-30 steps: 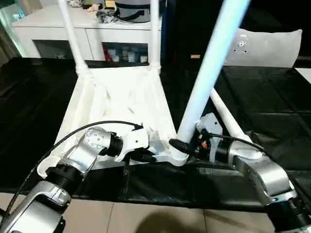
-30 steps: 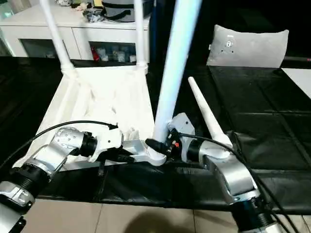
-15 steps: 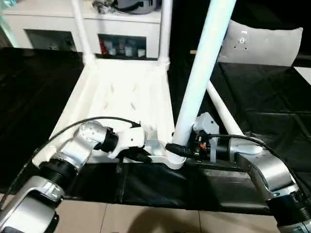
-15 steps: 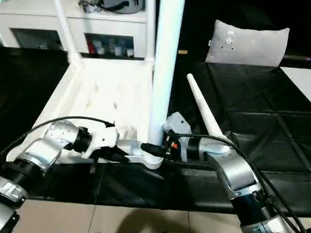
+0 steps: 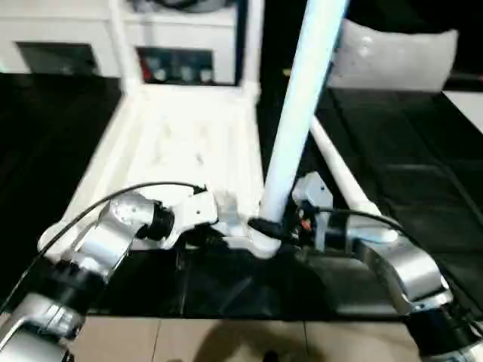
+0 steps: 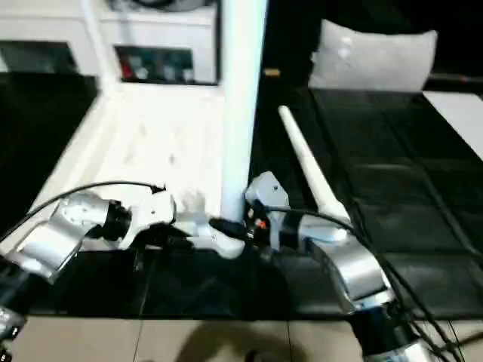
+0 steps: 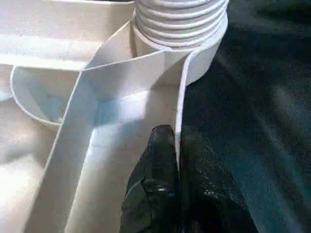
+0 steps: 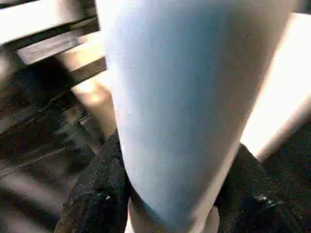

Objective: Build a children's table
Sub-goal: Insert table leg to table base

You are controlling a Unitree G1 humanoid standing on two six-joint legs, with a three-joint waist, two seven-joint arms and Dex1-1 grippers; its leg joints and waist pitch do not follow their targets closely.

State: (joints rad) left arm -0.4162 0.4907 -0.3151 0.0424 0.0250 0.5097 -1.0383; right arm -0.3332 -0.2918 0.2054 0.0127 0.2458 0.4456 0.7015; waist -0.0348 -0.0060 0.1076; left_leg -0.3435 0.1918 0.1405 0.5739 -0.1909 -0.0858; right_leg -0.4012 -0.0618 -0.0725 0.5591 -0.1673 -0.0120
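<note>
A furnished indoor room, set up like a home living space: a low white cabinet [image 5: 90,34] with open compartments holding small coloured items stands against the far wall, and a grey-white cushion [image 5: 396,56] lies to the right of the cabinet. In front of the cabinet, black sheeting [image 5: 407,158] covers the work surface, and pale floor tiles [image 5: 226,339] show at the sheeting's near edge, well apart from the cabinet.
</note>
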